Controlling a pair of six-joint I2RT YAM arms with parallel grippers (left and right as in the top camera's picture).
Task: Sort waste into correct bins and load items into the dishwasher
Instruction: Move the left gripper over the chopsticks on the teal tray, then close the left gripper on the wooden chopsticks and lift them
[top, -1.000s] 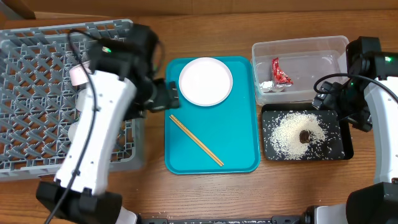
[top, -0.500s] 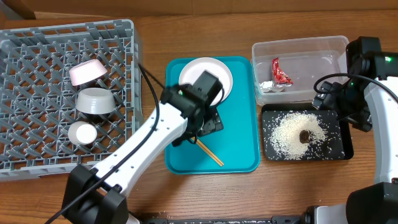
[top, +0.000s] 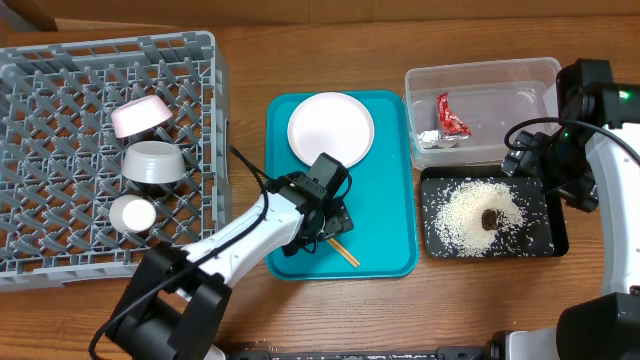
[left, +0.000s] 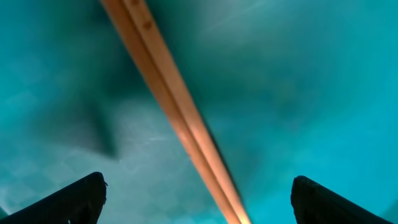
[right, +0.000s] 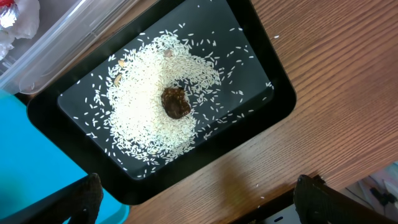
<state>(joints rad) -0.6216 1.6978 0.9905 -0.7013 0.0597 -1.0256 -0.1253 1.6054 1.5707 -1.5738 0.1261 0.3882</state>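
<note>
2 chopsticks (left: 180, 124) lie under my left gripper (left: 196, 186), spread wide, both ends cut off from view; my right gripper (right: 199, 183), also spread, hangs over the black tray (right: 281, 102) of rice (right: 143, 93).

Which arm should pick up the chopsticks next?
Left. The left end effector hangs open right over the chopsticks on the teal tray, a finger either side. The right end effector is farther off, over the black tray.

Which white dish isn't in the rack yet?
The large white plate, lying on the teal tray; the pink-backed plate, bowl and cup sit in the dish rack.
</note>
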